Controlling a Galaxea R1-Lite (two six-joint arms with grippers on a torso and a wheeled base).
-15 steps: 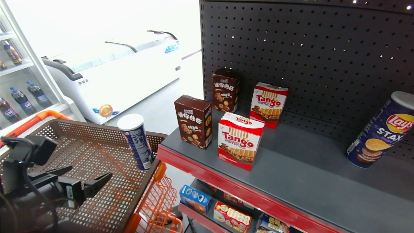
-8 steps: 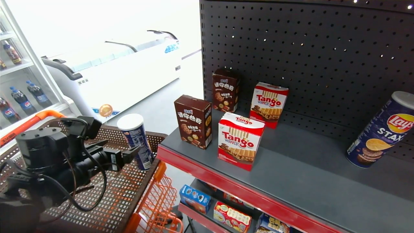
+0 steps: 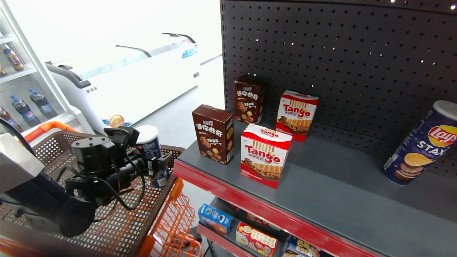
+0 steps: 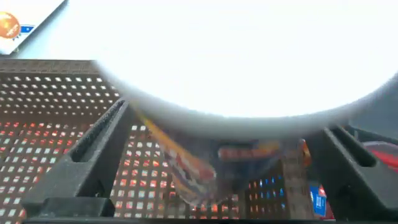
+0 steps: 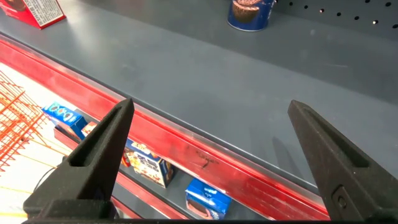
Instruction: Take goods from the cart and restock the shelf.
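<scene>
A blue chips can with a white lid (image 3: 148, 142) stands upright in the back right corner of the brown mesh cart (image 3: 64, 141). My left gripper (image 3: 157, 165) is open, its fingers on either side of the can's lower body. In the left wrist view the can (image 4: 249, 56) looms between the two black fingers (image 4: 93, 162), with gaps on both sides. My right gripper (image 5: 211, 162) is open and holds nothing, hanging over the grey shelf's (image 5: 217, 81) red front edge. On the shelf (image 3: 321, 192), a second chips can (image 3: 421, 142) leans against the pegboard at the far right.
Two brown biscuit boxes (image 3: 213, 132) and two red-and-white wafer boxes (image 3: 264, 155) stand at the shelf's left end. The stretch between them and the leaning can is bare. Lower shelves hold small packs (image 3: 255, 238). A freezer (image 3: 125, 78) stands behind the cart.
My left arm has swept across the cart toward the can, from the near left corner to where its open fingers now flank it. The can and shelf goods have not moved.
</scene>
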